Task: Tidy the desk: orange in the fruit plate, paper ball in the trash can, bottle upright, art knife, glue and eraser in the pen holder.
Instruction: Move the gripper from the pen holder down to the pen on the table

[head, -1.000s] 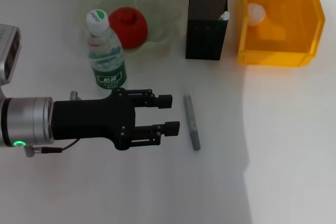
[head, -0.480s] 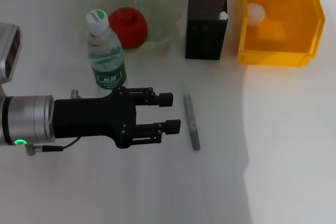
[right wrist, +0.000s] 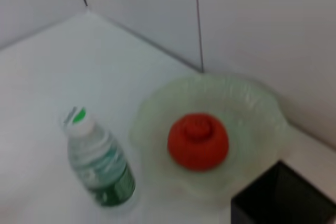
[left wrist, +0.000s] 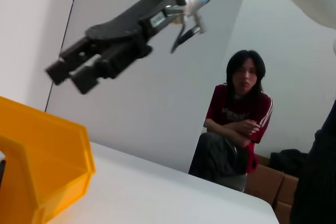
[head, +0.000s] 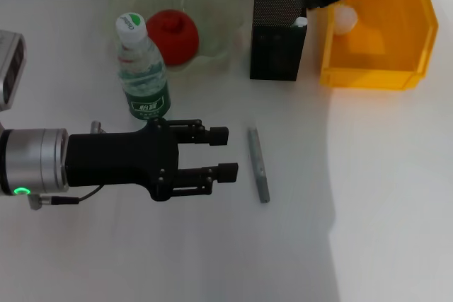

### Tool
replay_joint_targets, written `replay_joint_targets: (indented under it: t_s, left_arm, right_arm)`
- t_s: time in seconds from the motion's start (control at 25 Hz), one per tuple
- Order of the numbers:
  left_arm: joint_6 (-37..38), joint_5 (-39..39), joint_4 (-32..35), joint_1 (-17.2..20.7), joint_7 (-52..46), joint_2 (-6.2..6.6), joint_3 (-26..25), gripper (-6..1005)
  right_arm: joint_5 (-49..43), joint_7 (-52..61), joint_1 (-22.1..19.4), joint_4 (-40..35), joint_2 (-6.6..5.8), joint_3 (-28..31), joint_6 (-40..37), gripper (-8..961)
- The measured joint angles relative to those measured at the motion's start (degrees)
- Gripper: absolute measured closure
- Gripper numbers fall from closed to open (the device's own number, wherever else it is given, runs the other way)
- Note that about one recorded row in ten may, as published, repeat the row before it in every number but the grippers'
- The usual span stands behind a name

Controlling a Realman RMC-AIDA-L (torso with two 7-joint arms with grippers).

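Left gripper (head: 225, 152) hovered open and empty beside the grey knife (head: 259, 164) lying flat on the desk (head: 368, 196). Right gripper (left wrist: 71, 73), fingers apart and empty, hung above the pen holder (head: 277, 37) and trash can (head: 375, 30). Orange (head: 172, 36) sat in the plate (head: 212, 5), bottle (head: 142, 68) upright, paper ball (head: 343, 19) in the can.

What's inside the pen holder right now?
In the head view, a white tip pokes up at one corner of the pen holder. The mesh walls hide whatever lies deeper.

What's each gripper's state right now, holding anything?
Left gripper: open, empty, low over the desk beside the art knife.
Right gripper: above the trash can near the pen holder; nothing visibly held.
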Motion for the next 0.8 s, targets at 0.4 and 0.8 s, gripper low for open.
replay_joint_targets:
  t_s: [0.4,0.8]
  left_arm:
    - [0.3,4.8,1.9,0.4,-2.3,1.04,0.4,377]
    - [0.2,5.1,3.2,0.9,-2.4,1.76,0.5,377]
  right_arm:
    - [-5.3,5.6,3.5,7.3,3.1,-8.8,-8.5,342]
    - [-8.0,6.9,5.8,19.1,4.01,-19.9,2.9,357]
